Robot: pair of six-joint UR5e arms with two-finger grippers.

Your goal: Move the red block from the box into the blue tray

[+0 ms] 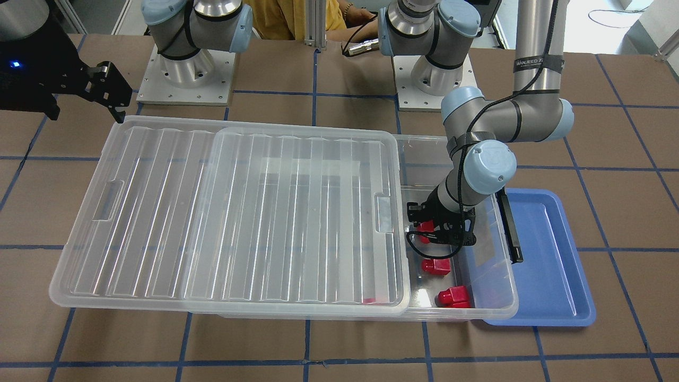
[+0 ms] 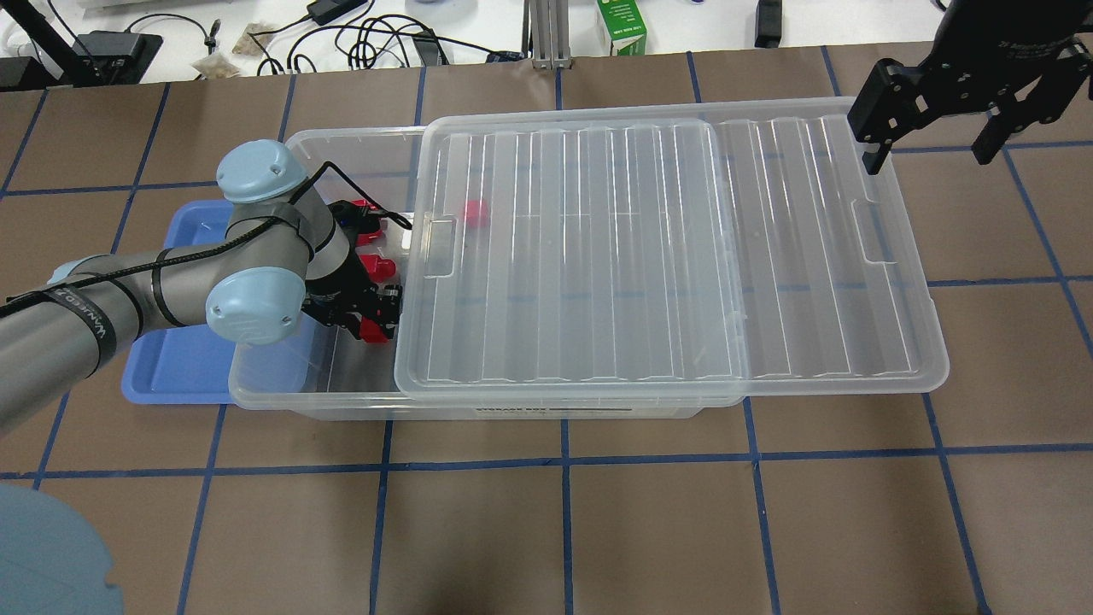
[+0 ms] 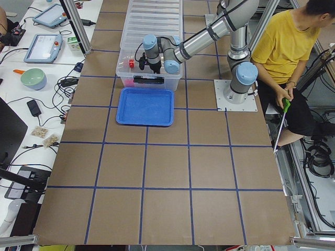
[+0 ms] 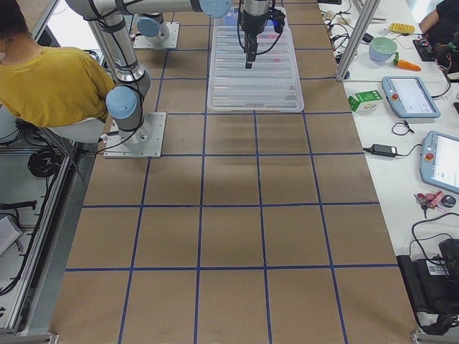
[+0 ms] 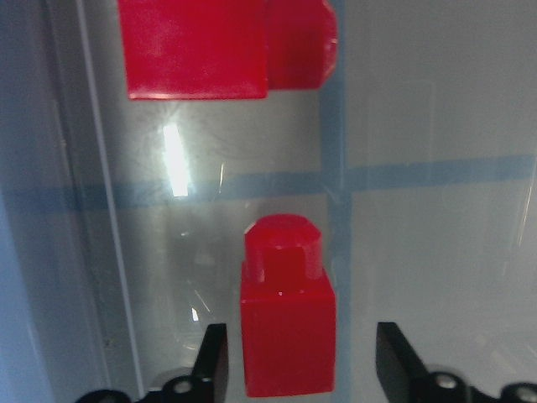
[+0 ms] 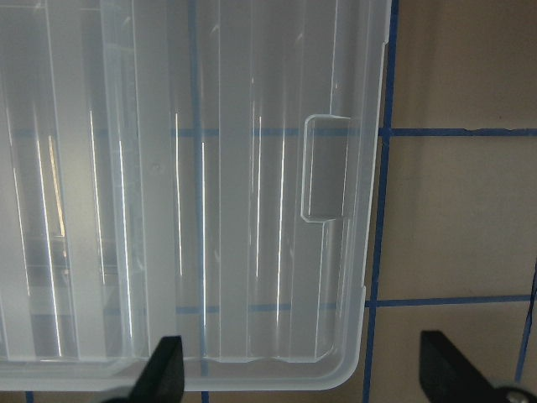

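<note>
The clear box [image 1: 498, 297] lies across the table with its ribbed lid [image 1: 238, 212] slid toward my right, so the left end is open. Three red blocks lie in the open end [image 1: 436, 266] [image 1: 453, 297] [image 2: 380, 266]; another shows through the lid [image 2: 474, 212]. My left gripper [image 1: 440, 233] is down inside the open end, open, its fingers [image 5: 214, 361] either side of one red block [image 5: 289, 336] with gaps on both sides. The blue tray [image 1: 551, 254] lies empty against the box's left end. My right gripper [image 2: 926, 158] is open and empty above the lid's far right corner.
A black latch handle [image 1: 512, 228] sits on the box's short end next to the tray. The lid overhangs the box on my right [image 6: 252, 210]. A person in yellow [image 3: 285, 47] sits behind the arm bases. Cables and a green carton [image 2: 623, 26] lie beyond the table's far edge.
</note>
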